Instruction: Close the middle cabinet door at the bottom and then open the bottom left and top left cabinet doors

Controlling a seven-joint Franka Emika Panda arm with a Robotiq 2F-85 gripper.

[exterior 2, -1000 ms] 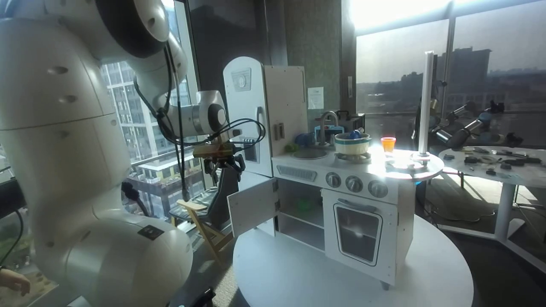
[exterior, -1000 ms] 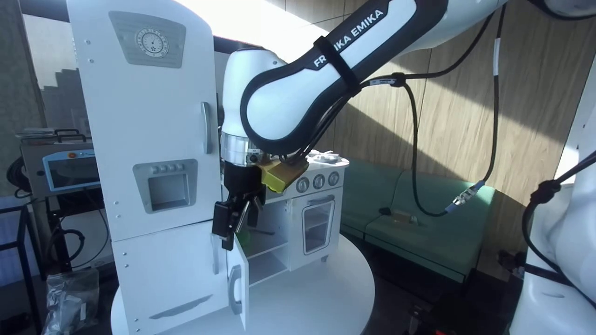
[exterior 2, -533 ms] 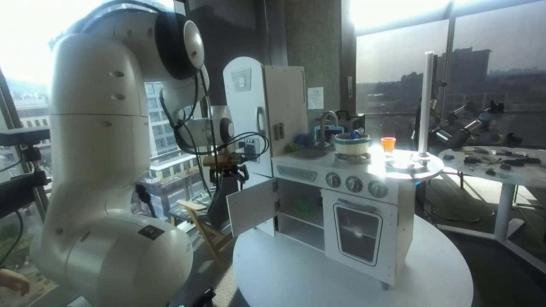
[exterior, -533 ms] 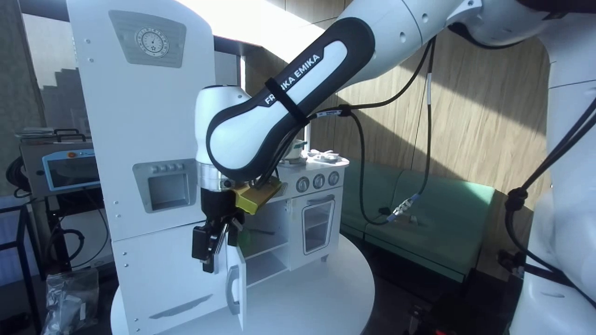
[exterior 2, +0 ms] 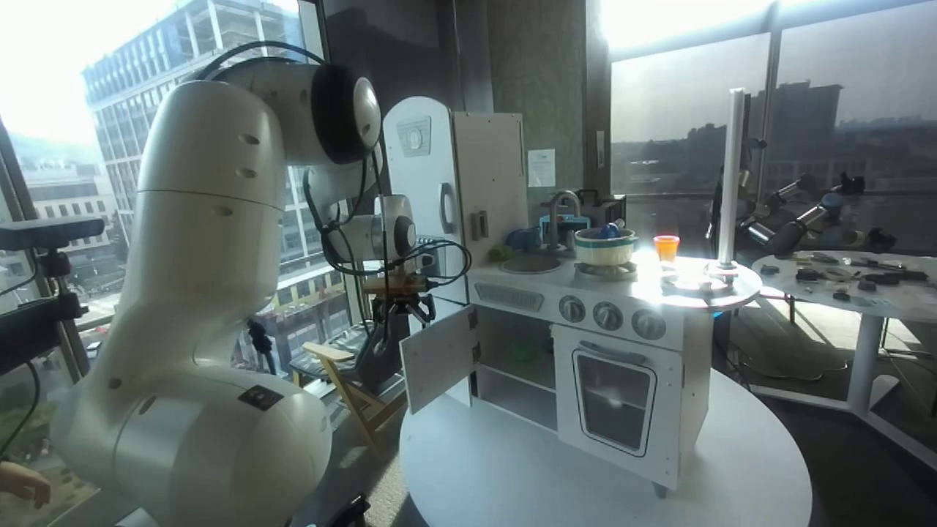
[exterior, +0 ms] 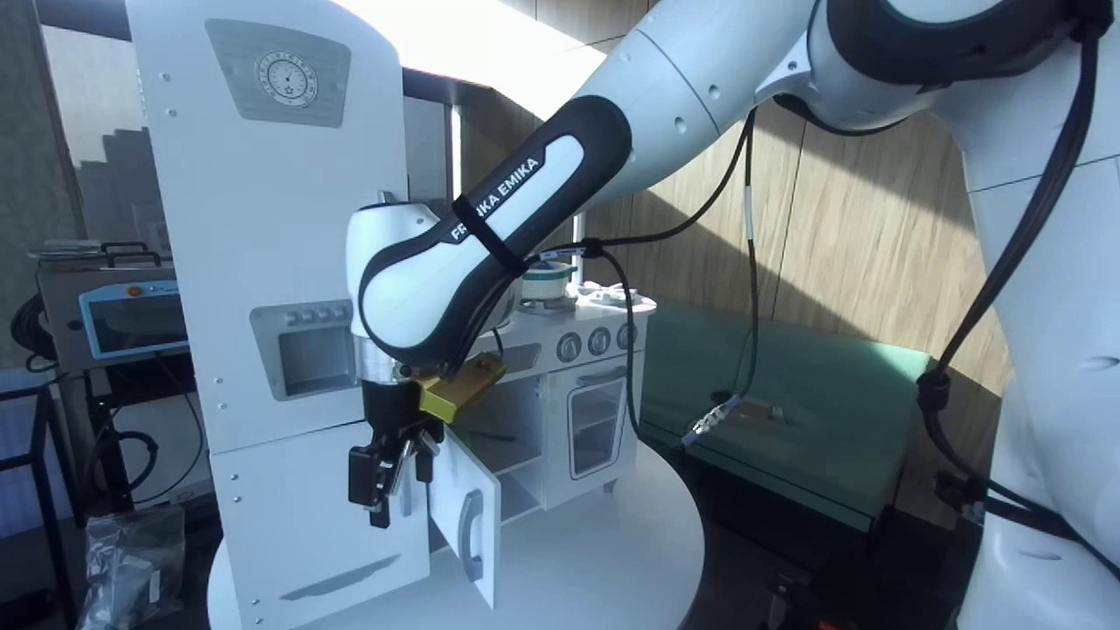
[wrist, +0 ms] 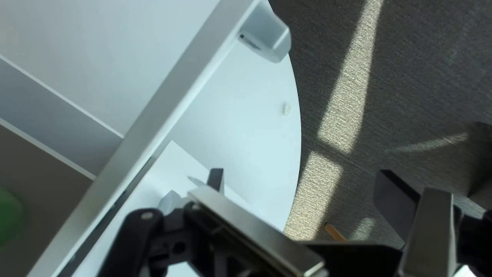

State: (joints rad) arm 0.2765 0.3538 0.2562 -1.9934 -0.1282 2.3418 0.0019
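Observation:
The white middle door (exterior: 468,516) at the bottom stands ajar, about half swung out, with a grey handle on its outer face. It also shows in an exterior view (exterior 2: 439,359) and, from above, in the wrist view (wrist: 153,115). The top left door (exterior: 271,210) and bottom left door (exterior: 324,534) of the fridge unit are shut. My gripper (exterior: 398,490) is open and empty, in front of the bottom left door, on the outer side of the middle door. Its fingers stand wide apart in the wrist view (wrist: 307,192). Whether it touches the middle door cannot be told.
The oven door (exterior 2: 611,395) is shut. A green item (exterior 2: 523,353) lies inside the open cabinet. A pot (exterior 2: 605,247) and an orange cup (exterior 2: 666,247) stand on the counter. The kitchen stands on a round white table (exterior 2: 600,468).
My gripper has moved down and towards the fridge unit. The middle door has swung partly towards its cabinet, its handle shifting right in an exterior view.

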